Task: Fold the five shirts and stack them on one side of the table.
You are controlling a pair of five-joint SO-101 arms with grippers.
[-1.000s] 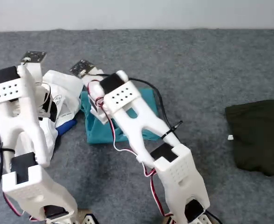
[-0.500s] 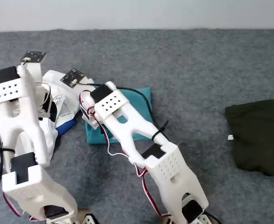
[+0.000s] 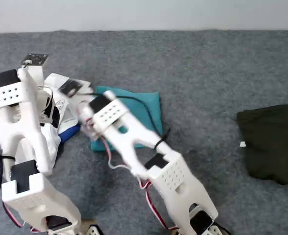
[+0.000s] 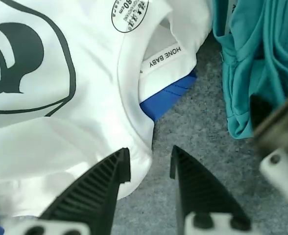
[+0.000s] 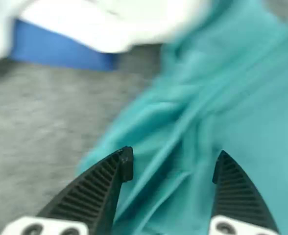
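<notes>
Our right gripper (image 5: 173,166) hangs with jaws wide apart over the left edge of the teal shirt (image 5: 242,98). Our left gripper (image 4: 150,164), jaws slightly parted, sits at the edge of the white shirt (image 4: 60,98), with a blue shirt (image 4: 168,93) peeking out beneath. Well apart, on the right of the grey table (image 3: 207,73), lies a dark shirt (image 3: 271,142).

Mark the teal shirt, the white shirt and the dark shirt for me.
teal shirt (image 3: 145,105), high view, bare far corner
white shirt (image 4: 100,107), left wrist view, plain cloth beside the print
dark shirt (image 3: 274,139), high view, its middle
</notes>
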